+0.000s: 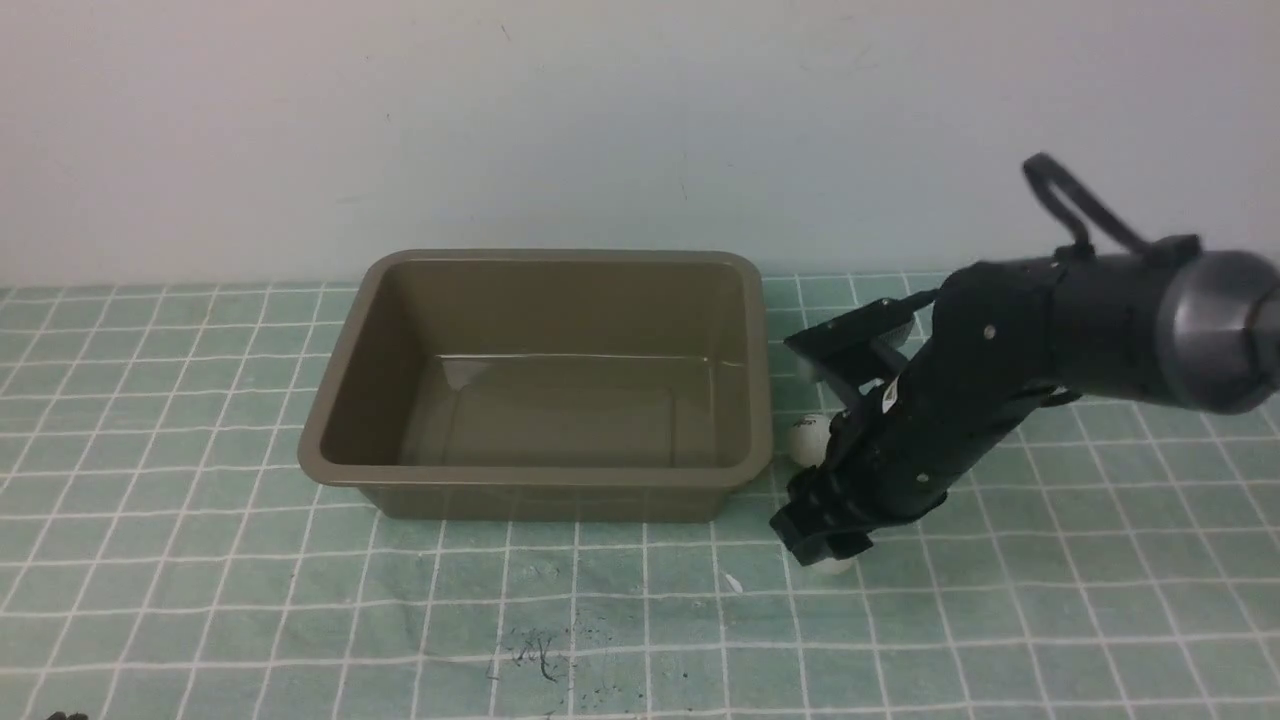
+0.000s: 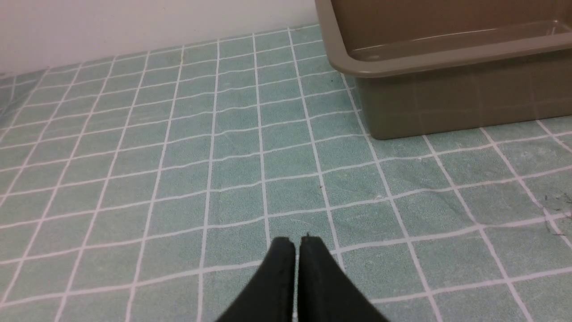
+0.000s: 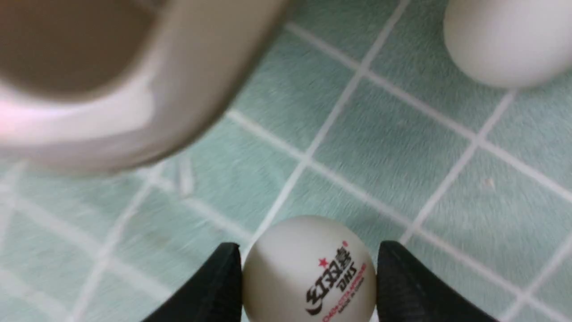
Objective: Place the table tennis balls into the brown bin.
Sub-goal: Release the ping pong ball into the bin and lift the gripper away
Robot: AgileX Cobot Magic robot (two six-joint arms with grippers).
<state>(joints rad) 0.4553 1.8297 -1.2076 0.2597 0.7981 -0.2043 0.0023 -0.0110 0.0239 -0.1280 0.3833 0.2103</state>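
- Right claw [image 3: 309, 273]: clamped on one white printed ball [image 3: 290, 264], right of the bin.
- Second ball [image 3: 505, 40]: white, on worktop [image 1: 600, 620], near right claw.
- Brown bin [image 1: 535, 477]: upright on worktop.
- Left claw [image 2: 296, 246]: fingertips together.

"What does the right arm [image 1: 1110, 315] look like?"

"Black all over, with a dull sheen on its rounded, tube-like sections and a paler grey gloss on the thick joint."

"Any cables?"

"A thick black one loops up from the top."

"And the hand [image 1: 822, 535]?"

"Black and angular, with small round silvery screws on the body behind it."

"The left one's fingertips [image 2: 282, 264]?"

"Dark, narrow and tapered."
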